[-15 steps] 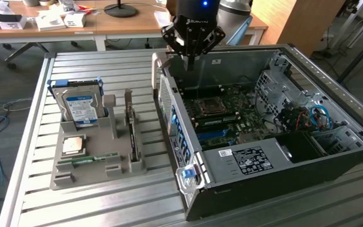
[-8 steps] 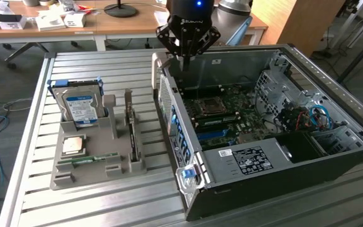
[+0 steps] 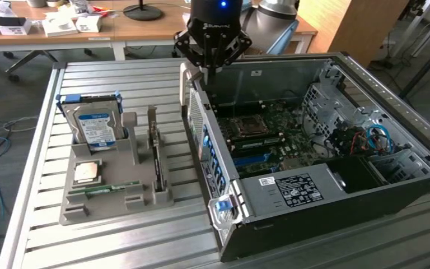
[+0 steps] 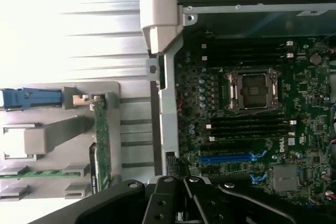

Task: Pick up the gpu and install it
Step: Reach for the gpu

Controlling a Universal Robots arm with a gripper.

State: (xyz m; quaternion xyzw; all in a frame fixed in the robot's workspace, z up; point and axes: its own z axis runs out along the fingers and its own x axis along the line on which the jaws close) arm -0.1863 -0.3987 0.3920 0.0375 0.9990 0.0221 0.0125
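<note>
The gpu (image 3: pixel 155 150) stands on its long edge in a slot of a gray holder (image 3: pixel 76 210). It sits on the side of the holder nearest the computer case (image 3: pixel 335 196), untouched and well apart from the tool. In the wrist view the gpu (image 4: pixel 101 145) appears edge-on as a narrow green strip with a pale metal end.

The holder rests on a ribbed metal counter (image 3: pixel 125 241), to the exterior view's left of the case. It also carries a silver hard drive (image 3: pixel 96 129) with a blue and white label, standing upright at the far end. A square processor chip (image 3: pixel 88 171) lies flat in the holder, and a small green memory stick (image 3: pixel 114 188) lies just beside the chip.

The black tool (image 3: pixel 208 70) hangs over the far rear corner of the open case, just beside a pale plastic latch (image 3: pixel 192 75) on the case wall. Its fingers are pressed together, and nothing can be seen between them. In the wrist view the tool (image 4: pixel 182 187) looks down on the motherboard in the open case.

Inside the case, the motherboard (image 3: pixel 275 140) lies flat and exposed. It has an open square processor socket (image 4: pixel 252 90) near its middle and a blue expansion slot (image 4: pixel 226 157) close to the tool.
</note>
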